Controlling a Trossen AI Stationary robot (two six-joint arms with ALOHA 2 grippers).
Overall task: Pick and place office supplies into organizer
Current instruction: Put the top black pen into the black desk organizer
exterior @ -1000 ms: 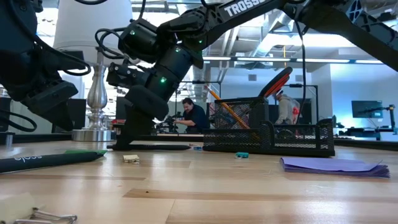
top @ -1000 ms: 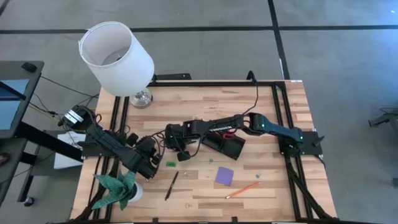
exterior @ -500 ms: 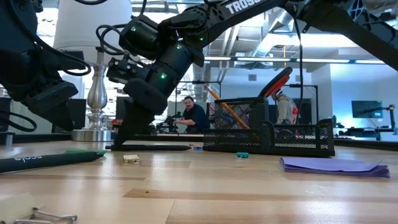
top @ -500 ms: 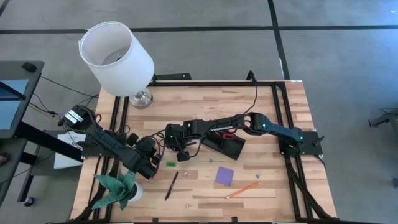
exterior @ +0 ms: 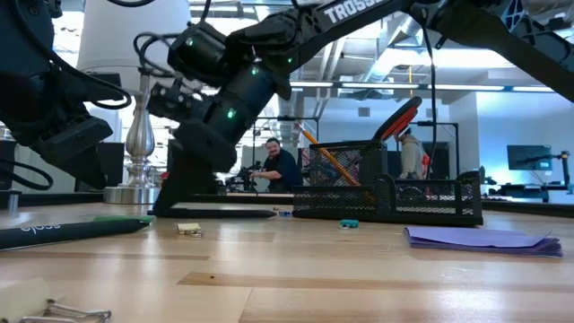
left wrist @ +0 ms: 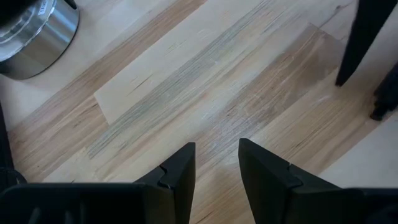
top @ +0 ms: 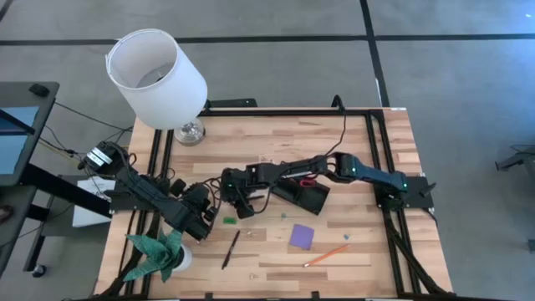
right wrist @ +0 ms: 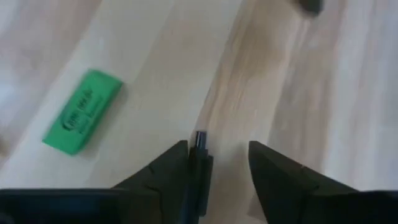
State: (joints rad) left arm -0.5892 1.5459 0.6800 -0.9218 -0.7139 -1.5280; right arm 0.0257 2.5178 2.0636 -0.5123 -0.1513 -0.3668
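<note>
Pale wooden plank counter [top: 351, 150] carries everything I'm working with. My right claw [top: 242, 205] sits low near the middle, fingers [right wrist: 277, 171] parted, a thin dark pen-like tip [right wrist: 200, 140] lying against the inside of one finger; I can't tell if it is gripped. Close ahead lies a small green rectangular eraser [right wrist: 83, 111], long axis slanted across the planks. Behind stands the black mesh organizer [exterior: 386, 193] with red scissor handles [exterior: 401, 115] sticking up. My left claw [left wrist: 216, 168] waits near the green paper plant [top: 157, 251], narrowly open over bare wood.
</note>
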